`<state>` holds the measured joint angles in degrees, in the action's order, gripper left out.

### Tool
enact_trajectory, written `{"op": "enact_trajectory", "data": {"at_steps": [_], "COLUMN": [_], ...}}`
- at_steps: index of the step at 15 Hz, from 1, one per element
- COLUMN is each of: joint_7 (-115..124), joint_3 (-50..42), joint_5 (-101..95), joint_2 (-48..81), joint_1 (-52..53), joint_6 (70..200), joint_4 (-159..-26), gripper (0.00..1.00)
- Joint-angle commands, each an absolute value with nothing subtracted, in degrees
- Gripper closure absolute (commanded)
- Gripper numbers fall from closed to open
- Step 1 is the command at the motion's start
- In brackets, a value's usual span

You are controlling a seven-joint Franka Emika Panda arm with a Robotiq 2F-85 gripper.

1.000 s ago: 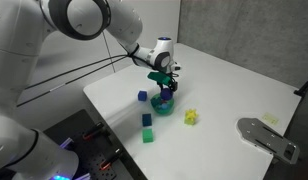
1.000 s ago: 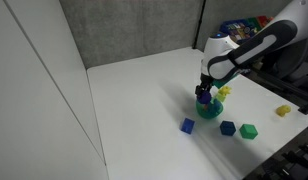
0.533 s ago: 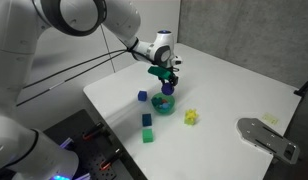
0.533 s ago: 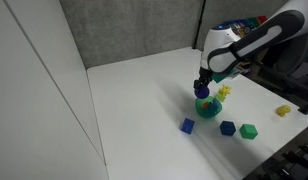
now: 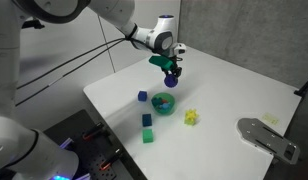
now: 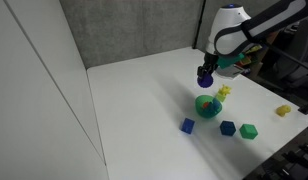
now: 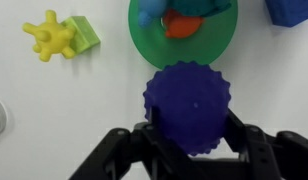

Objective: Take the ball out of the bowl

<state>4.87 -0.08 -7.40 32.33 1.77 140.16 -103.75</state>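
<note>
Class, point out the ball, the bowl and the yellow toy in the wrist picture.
ball [image 7: 187,105], wrist view, middle of its bumpy surface.
bowl [image 7: 144,47], wrist view, bare left wall.
yellow toy [image 7: 51,38], wrist view, its centre.

A white table [image 5: 234,90] [image 6: 134,110] stands in both exterior views, evenly lit. Behind it runs a grey, concrete-like wall [image 5: 254,30] [image 6: 134,30]. A tall white panel [image 6: 29,90] borders the table in an exterior view. Below the table edge lies dark equipment [image 5: 89,140] with a purple glow.
</note>
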Motion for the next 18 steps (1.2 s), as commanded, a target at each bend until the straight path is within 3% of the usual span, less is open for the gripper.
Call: {"op": "enact_trajectory", "data": {"at_steps": [1,11,18], "joint_7": [5.1,2.4,2.3], "joint_3": [-2.4,-6.6,-10.4], "joint_5": [-6.5,-8.1,-8.3], "joint_2": [27.8,14.7,16.5], "joint_1": [0.6,-3.7,-8.2], "joint_6": [138.5,140.3,145.8], "joint_4": [-107.7,-127.0,-130.3], "gripper": [0.65,0.65,0.65]}}
